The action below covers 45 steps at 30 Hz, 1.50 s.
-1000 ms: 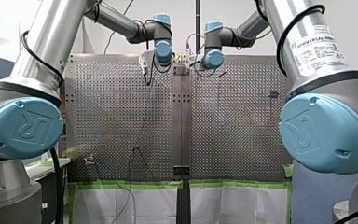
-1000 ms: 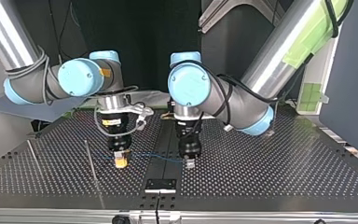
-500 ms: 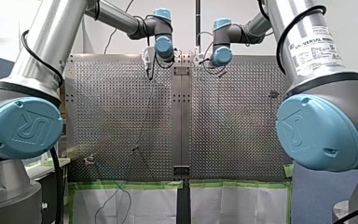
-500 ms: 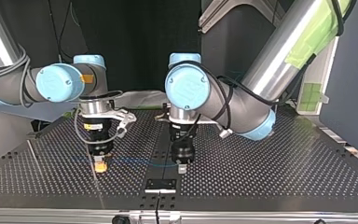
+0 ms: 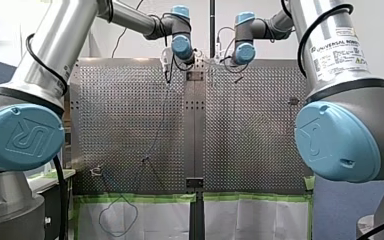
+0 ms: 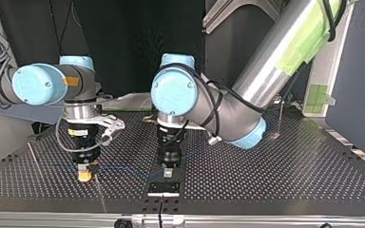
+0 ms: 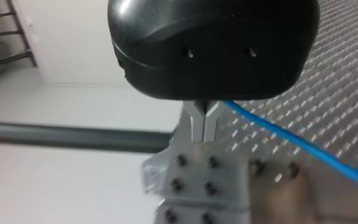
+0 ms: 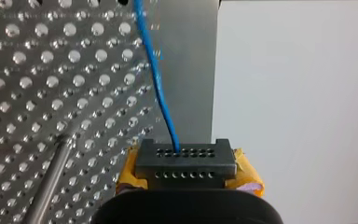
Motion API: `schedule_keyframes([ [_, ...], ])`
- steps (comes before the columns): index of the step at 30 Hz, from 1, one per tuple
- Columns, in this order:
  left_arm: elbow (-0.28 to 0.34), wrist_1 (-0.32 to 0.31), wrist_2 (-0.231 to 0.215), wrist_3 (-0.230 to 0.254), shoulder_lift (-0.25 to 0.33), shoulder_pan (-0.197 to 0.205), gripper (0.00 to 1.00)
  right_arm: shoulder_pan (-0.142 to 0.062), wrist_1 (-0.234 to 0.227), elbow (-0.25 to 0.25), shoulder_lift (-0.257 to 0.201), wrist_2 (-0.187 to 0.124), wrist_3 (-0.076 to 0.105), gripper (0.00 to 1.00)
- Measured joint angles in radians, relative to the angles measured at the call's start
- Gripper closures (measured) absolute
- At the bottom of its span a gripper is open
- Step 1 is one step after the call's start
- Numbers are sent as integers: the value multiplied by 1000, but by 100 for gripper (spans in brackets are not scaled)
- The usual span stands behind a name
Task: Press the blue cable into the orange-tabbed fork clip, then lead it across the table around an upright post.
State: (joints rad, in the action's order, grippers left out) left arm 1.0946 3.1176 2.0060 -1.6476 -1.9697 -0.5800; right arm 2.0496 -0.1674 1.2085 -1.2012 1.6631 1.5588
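- My left gripper (image 6: 168,173) hangs low over the middle of the perforated table (image 6: 275,171) in the top view, pointing straight down. A small black plate (image 6: 163,188) sits just in front of it, toward the camera.
- In the left wrist view its two metal fingers (image 7: 204,126) are pressed together. They pinch the blue cable (image 7: 307,147), which leaves them to one side and slants away over the table.
- My right gripper (image 6: 84,175) also points down. It is at the top view's left, well apart from my left gripper.
- In the right wrist view its yellow pads (image 8: 242,170) are closed on the cable (image 8: 156,79). The cable enters the dark fingertip block (image 8: 185,161) and runs straight ahead over the holes.
- In the top view the cable (image 6: 123,167) stretches level between the two grippers, just above the table. A faint length goes on past my right gripper toward the view's left.
- A thin metal post (image 6: 100,192) stands just beside my right gripper, which the right wrist view (image 8: 51,179) confirms. I cannot tell whether the cable touches it.
- A second thin post (image 6: 33,159) stands further toward the top view's left.
- In the front view both arms reach to the table's far end, and a thin line (image 5: 155,130) runs from there toward the near edge.
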Motion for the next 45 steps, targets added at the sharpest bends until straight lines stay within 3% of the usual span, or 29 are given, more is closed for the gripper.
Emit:
schedule_keyframes([
  [12, -113, 98, 18, -9, -113, -86, 100, -35, 29, 0, -7, -1, 6, 100],
  [21, -200, 96, 25, -11, -186, -84, 100, -60, 33, 0, -8, -6, 19, 100],
  [33, -307, 96, 11, -12, -198, -92, 100, -94, 40, 0, -11, -10, 29, 100],
  [45, -327, 111, 1, 2, -271, -95, 100, -133, 41, 1, -12, -21, 41, 100],
])
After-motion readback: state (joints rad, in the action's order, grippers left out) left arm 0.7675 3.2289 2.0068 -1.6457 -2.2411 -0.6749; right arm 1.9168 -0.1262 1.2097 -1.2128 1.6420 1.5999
